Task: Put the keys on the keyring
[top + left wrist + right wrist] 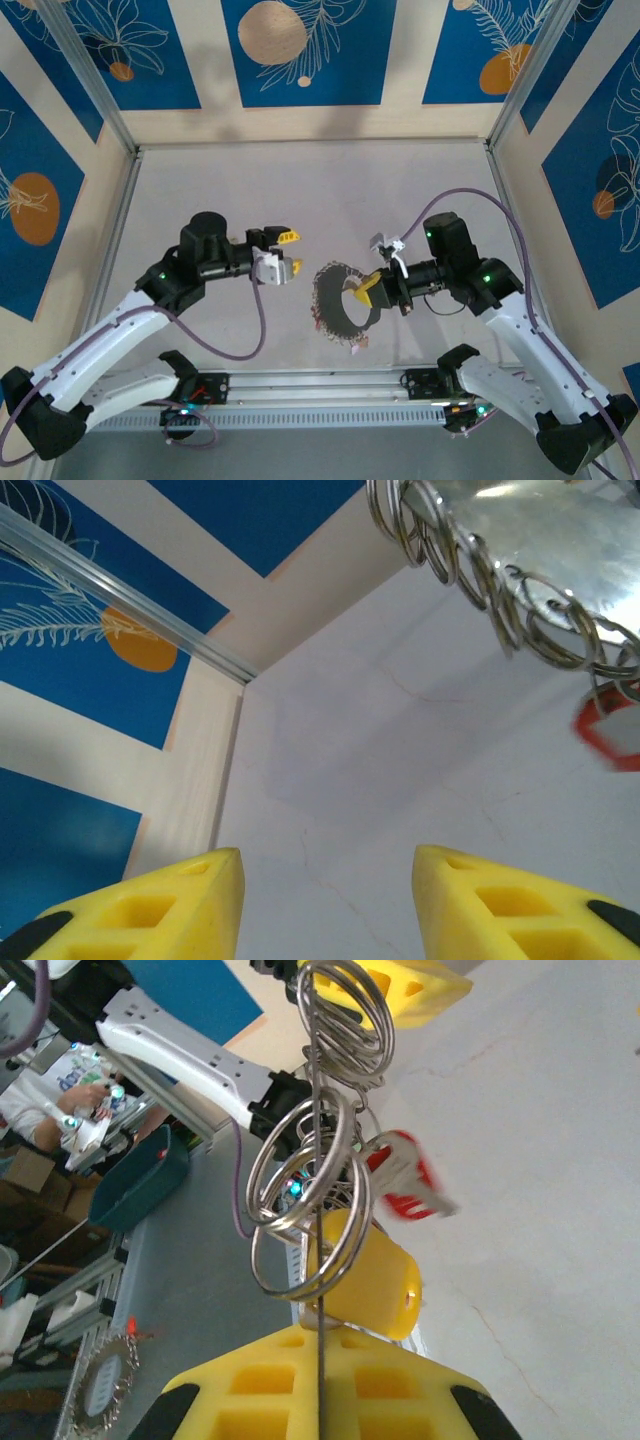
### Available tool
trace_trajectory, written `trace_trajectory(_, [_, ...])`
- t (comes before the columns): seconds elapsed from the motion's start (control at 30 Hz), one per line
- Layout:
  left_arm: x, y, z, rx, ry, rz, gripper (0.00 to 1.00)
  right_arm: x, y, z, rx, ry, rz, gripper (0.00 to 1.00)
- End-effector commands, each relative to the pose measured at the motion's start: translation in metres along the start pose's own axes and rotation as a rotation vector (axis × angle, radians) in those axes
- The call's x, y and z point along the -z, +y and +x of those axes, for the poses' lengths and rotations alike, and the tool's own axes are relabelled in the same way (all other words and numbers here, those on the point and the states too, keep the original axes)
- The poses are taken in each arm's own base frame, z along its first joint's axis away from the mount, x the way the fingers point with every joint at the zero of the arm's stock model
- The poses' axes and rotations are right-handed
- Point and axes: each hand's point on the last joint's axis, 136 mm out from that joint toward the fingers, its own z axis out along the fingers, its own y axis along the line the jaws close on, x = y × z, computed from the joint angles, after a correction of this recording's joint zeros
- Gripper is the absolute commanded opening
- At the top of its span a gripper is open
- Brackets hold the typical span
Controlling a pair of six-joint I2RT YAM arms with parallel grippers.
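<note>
1. While my right claw (320,1400) was pinched shut on the thin edge of the keyring (335,300), the hoop sat in the middle of the table (300,190), between the two arms.
2. My left claw (289,252) was partly open with nothing in it, just beside the hoop.
3. A red key (400,1175) dangled among the small rings (500,610) on the hoop's rim.
4. To do this step well, I thought the right claw should hold the hoop very steady. The left claw should come in slowly and pinch just one small ring, not a bunch. A fast push could make the hoop swing or slip.
5. Some things were hard to see:
   - I could not tell if the hoop's low edge touched the table.
   - In the left wrist view the hoop was cut off at the top and the red key was a blur.
   - From above, the bits on the hoop's near rim were too tiny to name.
   - I could not tell if any loose keys lay on the table.
</note>
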Motion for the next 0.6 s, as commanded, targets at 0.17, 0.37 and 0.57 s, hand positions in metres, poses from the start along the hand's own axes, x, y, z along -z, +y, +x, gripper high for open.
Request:
trace_trajectory(0.17, [0.001,-0.019,-0.012,-0.005,-0.087,0.08,0.48,-0.002,0.009,0.0,0.134,0.001,-0.067,0.0])
trace_trajectory(0.37, [0.003,-0.023,-0.011,0.001,-0.078,0.099,0.51,-0.003,0.0,0.004,0.157,0.03,-0.022,0.0])
trace_trajectory(0.57, [0.007,-0.023,-0.012,0.087,-0.071,0.095,0.52,-0.003,-0.007,-0.003,0.099,0.021,-0.007,0.0])
